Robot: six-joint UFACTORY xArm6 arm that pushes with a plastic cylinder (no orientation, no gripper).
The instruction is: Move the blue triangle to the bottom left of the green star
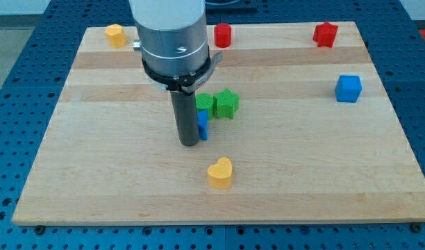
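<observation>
The arm comes down from the view's top, its wide grey body cut off by the frame edge and covering part of the wooden surface point(323, 173) behind it. There is no claw on this arm to be wide or narrow; it ends in a dark rod, and my tip point(189, 144) rests on the boards just left of the blue triangle point(203, 125), touching it or very nearly so. The rod hides most of that block, so only a thin blue sliver shows, and its shape is hard to make out. The sliver sits just below a green block point(205, 103), itself partly hidden by the rod, and to the lower left of the green star point(226, 103), which stands close beside that green block.

Well apart from these, a yellow heart point(220, 173) lies nearer the view's bottom. Along the top edge sit a yellow block point(115, 35), a red cylinder point(223, 35) and a red star-like block point(325, 34). A blue cube point(348, 88) stands alone at the view's right.
</observation>
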